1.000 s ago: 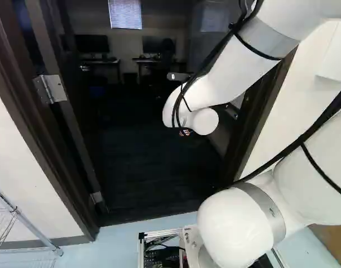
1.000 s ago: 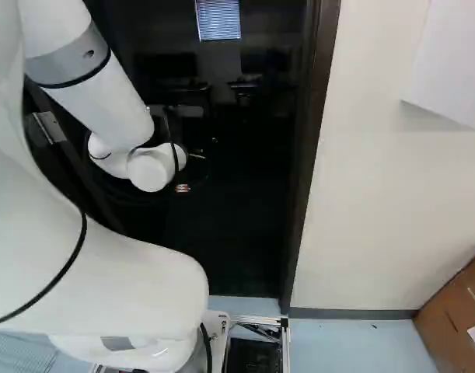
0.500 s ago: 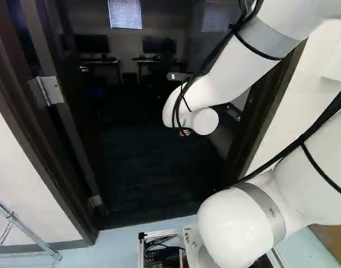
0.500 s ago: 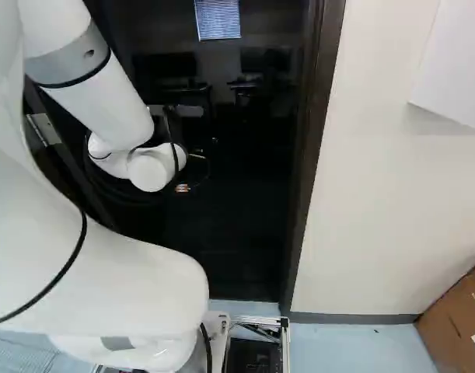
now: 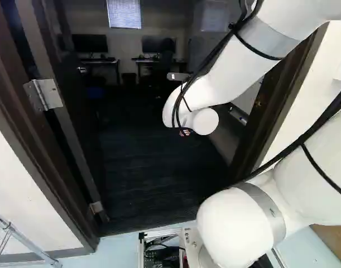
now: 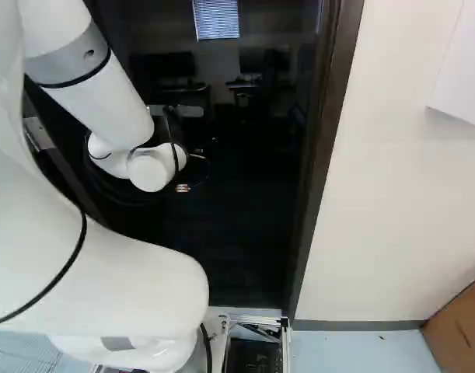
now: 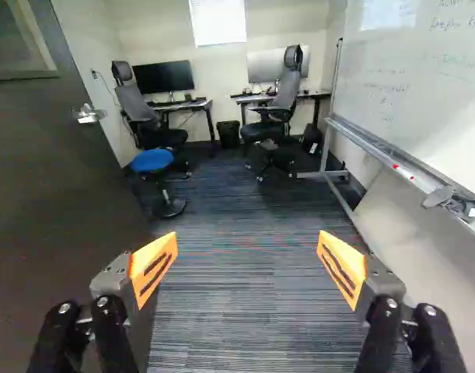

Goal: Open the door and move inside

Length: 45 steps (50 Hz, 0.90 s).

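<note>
The gripper (image 6: 182,188) is mostly hidden behind the arm's white wrist in the right base view, with a bit of orange showing. In the wrist view the gripper (image 7: 247,268) has its orange pads wide apart, nothing between them. The dark door (image 7: 58,179) stands swung open beside one finger, its silver handle (image 7: 88,114) farther ahead. In the left base view, the door's hinge (image 5: 43,94) is on the left jamb. The arm reaches through the doorway, between that jamb and the opposite dark door frame (image 6: 324,148).
Inside stand a blue stool (image 7: 152,161), office chairs (image 7: 282,105), desks with monitors (image 7: 163,76) and a wheeled whiteboard (image 7: 408,85) along one side. Outside are a wire rack (image 5: 14,237) at the left and a cardboard box (image 6: 462,330) at the right.
The base has moved forward: both jambs have spread outward and the threshold has dropped lower in the base views. The arm has kept its pose over its lowest joint.
</note>
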Available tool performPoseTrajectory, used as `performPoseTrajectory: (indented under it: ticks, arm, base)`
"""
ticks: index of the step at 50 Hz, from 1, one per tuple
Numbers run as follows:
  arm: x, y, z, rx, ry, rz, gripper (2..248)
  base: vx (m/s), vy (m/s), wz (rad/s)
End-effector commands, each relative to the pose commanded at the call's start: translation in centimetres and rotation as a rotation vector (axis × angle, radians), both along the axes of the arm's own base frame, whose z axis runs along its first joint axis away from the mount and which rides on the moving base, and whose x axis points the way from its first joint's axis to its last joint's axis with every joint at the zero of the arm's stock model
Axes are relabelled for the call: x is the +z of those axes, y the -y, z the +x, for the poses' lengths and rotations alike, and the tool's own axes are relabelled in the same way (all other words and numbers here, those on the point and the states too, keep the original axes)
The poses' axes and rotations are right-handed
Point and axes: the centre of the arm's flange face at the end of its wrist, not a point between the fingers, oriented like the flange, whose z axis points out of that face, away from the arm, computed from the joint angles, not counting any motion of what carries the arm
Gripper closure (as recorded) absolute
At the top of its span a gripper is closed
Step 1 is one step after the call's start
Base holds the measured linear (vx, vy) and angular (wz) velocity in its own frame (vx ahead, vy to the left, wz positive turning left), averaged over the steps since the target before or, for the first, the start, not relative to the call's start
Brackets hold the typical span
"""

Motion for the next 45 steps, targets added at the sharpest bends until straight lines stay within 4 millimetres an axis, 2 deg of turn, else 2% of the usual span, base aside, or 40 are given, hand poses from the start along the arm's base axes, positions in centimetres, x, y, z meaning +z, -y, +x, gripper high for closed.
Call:
performPoseTrajectory:
  ticks: [45]
  arm:
    - [0.00,0.00,0.00,0.000,0.000,0.000,3]
  base:
    - [0.150,0.069,-0.010]
